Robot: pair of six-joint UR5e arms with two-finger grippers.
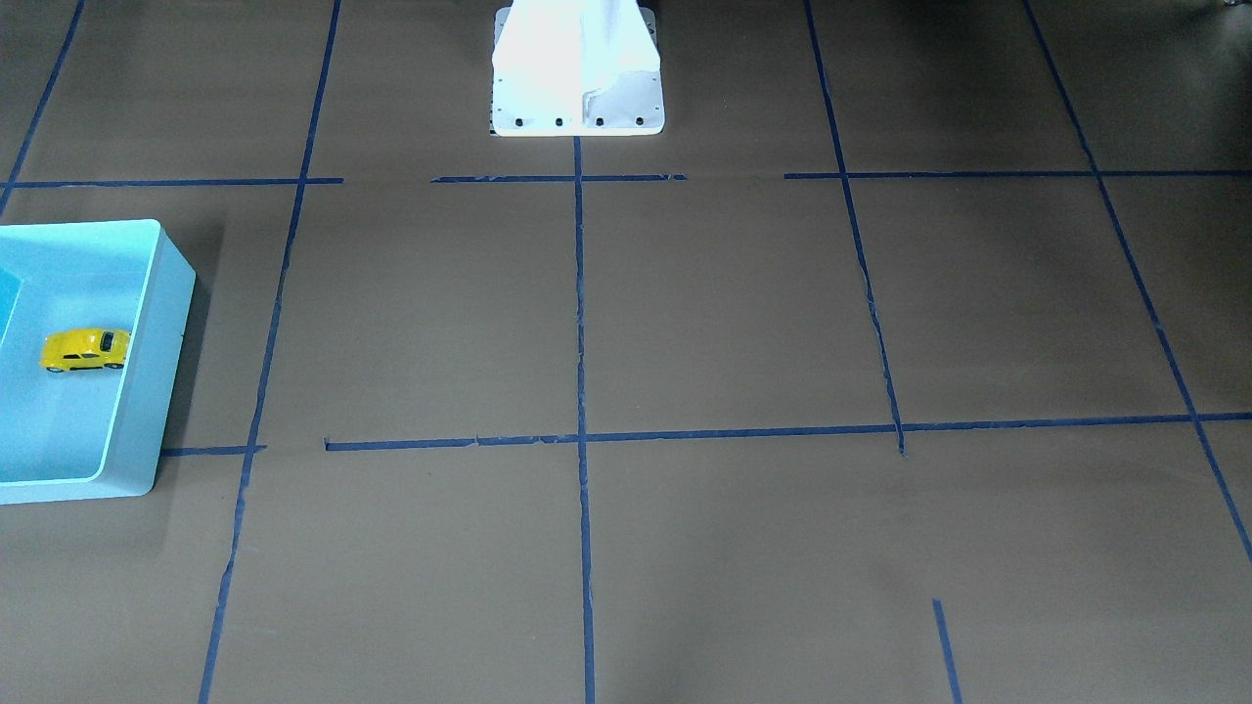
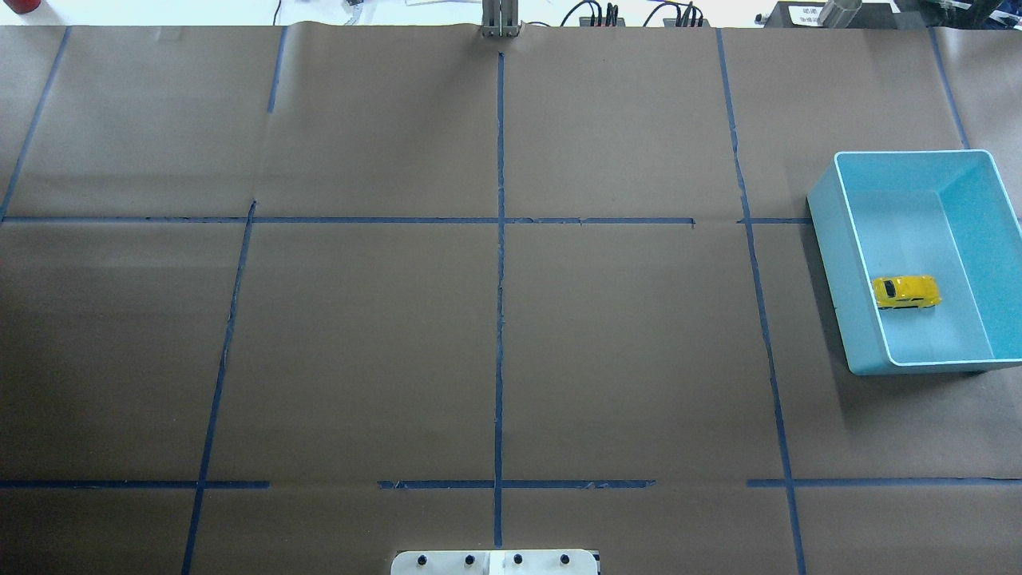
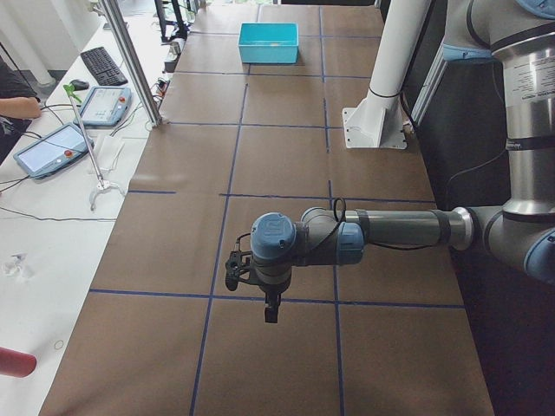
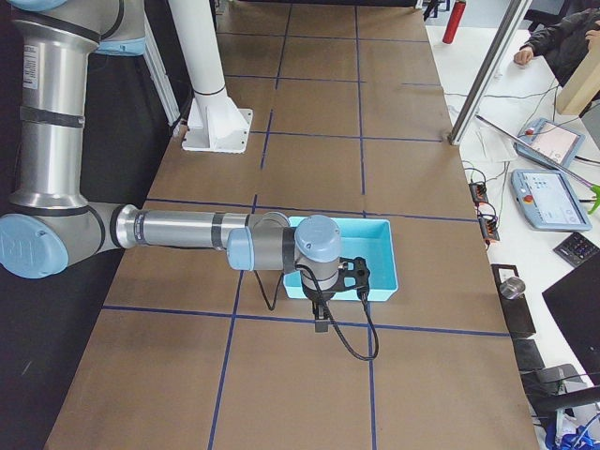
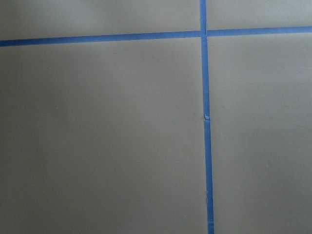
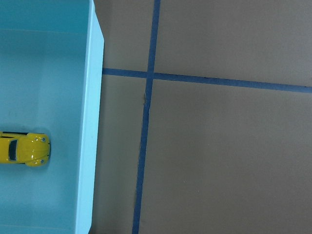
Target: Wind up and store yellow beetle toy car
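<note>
The yellow beetle toy car point(image 1: 85, 349) stands on its wheels inside the light blue bin point(image 1: 164, 391) at the table's right end. It also shows in the overhead view point(image 2: 905, 291) and the right wrist view point(image 6: 24, 149). My right gripper point(image 4: 320, 328) hangs above the table just outside the bin's point(image 4: 386, 251) near wall, apart from the car. My left gripper point(image 3: 270, 317) hangs over bare table at the other end, far from the bin point(image 3: 269, 42). Both grippers show only in the side views, so I cannot tell whether they are open or shut. Neither appears to hold anything.
Brown paper with blue tape lines point(image 2: 500, 319) covers the table. The white robot base point(image 1: 577, 78) stands at the middle of the robot's edge. Tablets and cables point(image 3: 52, 147) lie on the white bench beyond the far edge.
</note>
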